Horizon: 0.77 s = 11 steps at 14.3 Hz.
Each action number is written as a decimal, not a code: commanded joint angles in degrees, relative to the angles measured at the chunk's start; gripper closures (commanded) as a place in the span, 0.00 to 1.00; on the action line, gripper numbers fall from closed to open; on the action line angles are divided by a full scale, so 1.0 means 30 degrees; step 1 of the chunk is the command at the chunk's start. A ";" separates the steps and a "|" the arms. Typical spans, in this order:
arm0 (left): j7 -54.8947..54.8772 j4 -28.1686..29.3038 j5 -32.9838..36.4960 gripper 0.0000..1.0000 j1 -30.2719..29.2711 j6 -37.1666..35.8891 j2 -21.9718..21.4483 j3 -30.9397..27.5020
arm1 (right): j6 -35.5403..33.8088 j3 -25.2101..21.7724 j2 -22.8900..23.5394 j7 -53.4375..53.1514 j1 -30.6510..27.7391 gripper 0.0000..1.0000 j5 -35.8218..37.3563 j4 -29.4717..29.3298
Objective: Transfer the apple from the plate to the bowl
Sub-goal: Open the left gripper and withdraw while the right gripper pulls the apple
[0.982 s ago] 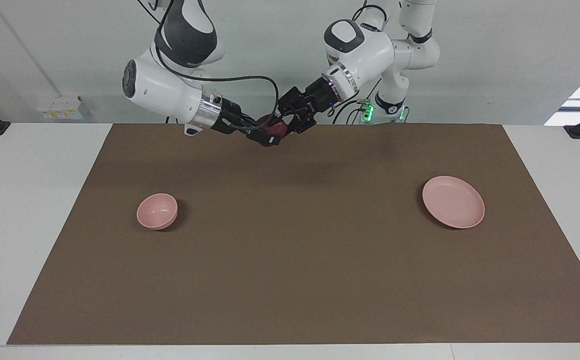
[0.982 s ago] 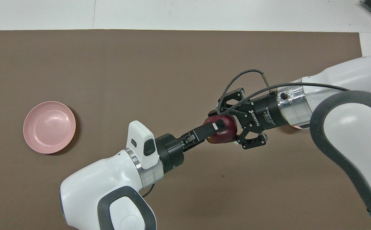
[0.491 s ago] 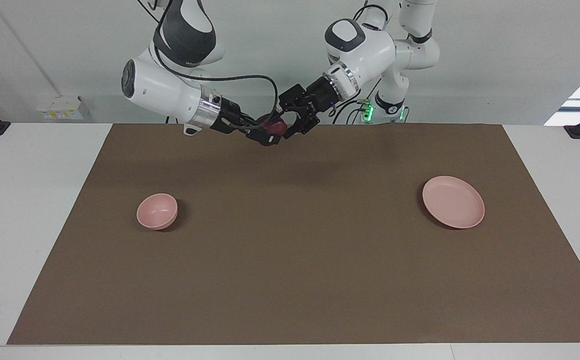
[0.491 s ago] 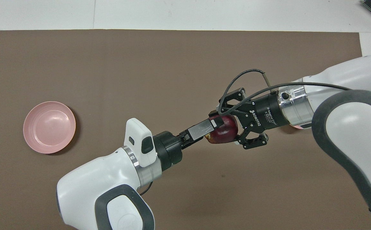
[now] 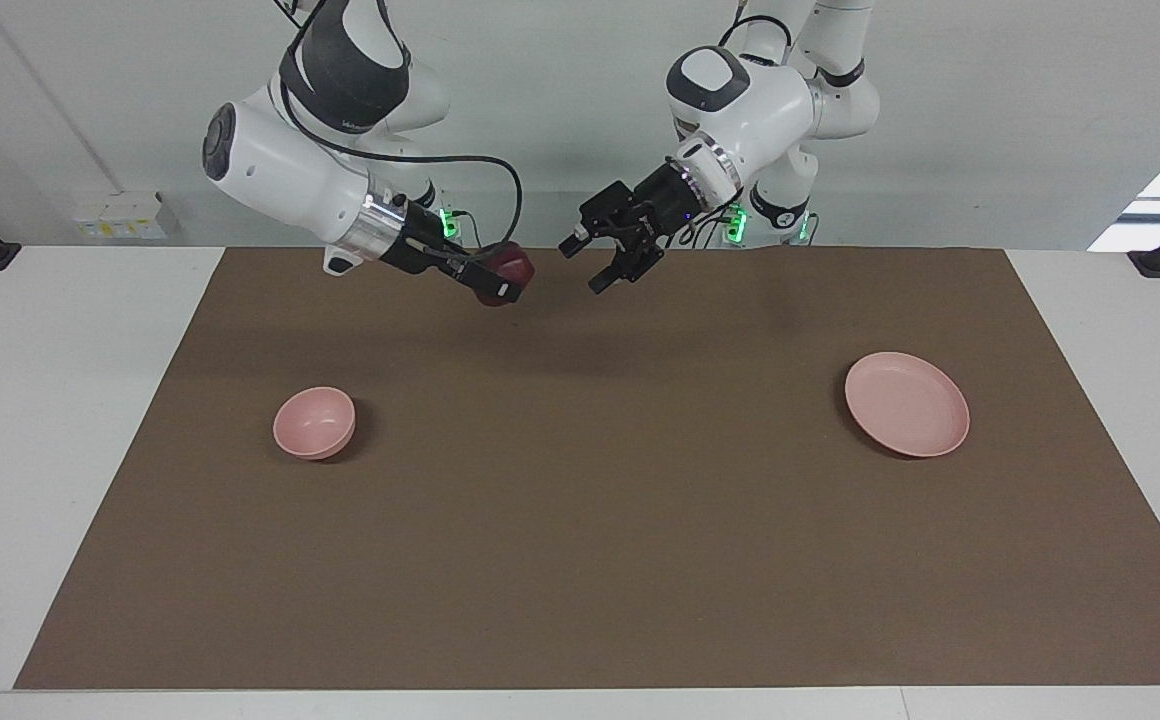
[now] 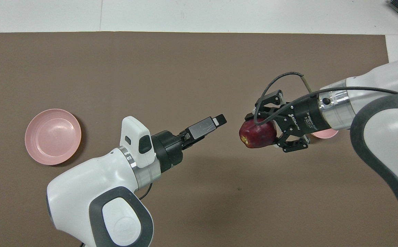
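The apple [image 6: 258, 133] hangs in the air over the brown mat [image 5: 580, 520], clenched in the right jaws alone, which grasp it from the side at the end of the right arm [image 5: 290, 185]; a second ago both arms met at it, the left jaws pinching it from the plate's end while the right jaws closed round it; now the left jaws stand released and empty, drawn back on the left arm [image 5: 740, 105] with a clear gap between them and the fruit; the hand-over therefore looks complete, and the apple has passed to the arm whose end of the table carries the bowl [image 5: 314, 422]. The plate [image 5: 906, 403] lies bare toward the left arm's end of the table, well apart from everything else; the bowl sits empty on the mat toward the right arm's end, and from overhead only a sliver of it shows past the right wrist; what remains, as I judge it, is the carry over to the bowl and the lowering in. The apple is nearly round, so it has no marked long axis; a pale yellowish spot on its skin faces the left arm's end, which suggests its core lies roughly level along the table's length, though I cannot tell stem from blossom end.
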<state>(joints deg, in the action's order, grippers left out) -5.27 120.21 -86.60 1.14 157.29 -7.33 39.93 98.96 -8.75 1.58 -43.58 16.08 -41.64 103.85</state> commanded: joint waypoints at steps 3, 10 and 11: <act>0.0381 0.0536 0.3398 0.00 0.0177 -0.2148 -0.0107 -0.1703 | -0.0263 0.0044 -0.0086 0.4178 -0.1785 1.00 0.3088 -0.0163; 0.3922 0.0273 1.6016 0.00 0.0177 -0.9001 0.0274 -0.5394 | 0.1316 0.0044 0.0644 1.1643 -0.2867 1.00 0.8837 0.0159; 0.3926 0.0214 1.7195 0.00 0.0206 -0.9795 0.0274 -0.5893 | 0.1727 0.0044 0.0966 1.2874 -0.3073 1.00 0.9392 0.0159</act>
<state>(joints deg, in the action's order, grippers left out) 4.87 121.33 -42.45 1.15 132.57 -6.61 25.06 101.68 -9.03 2.90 -12.36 8.65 -16.43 104.20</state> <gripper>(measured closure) 0.000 0.189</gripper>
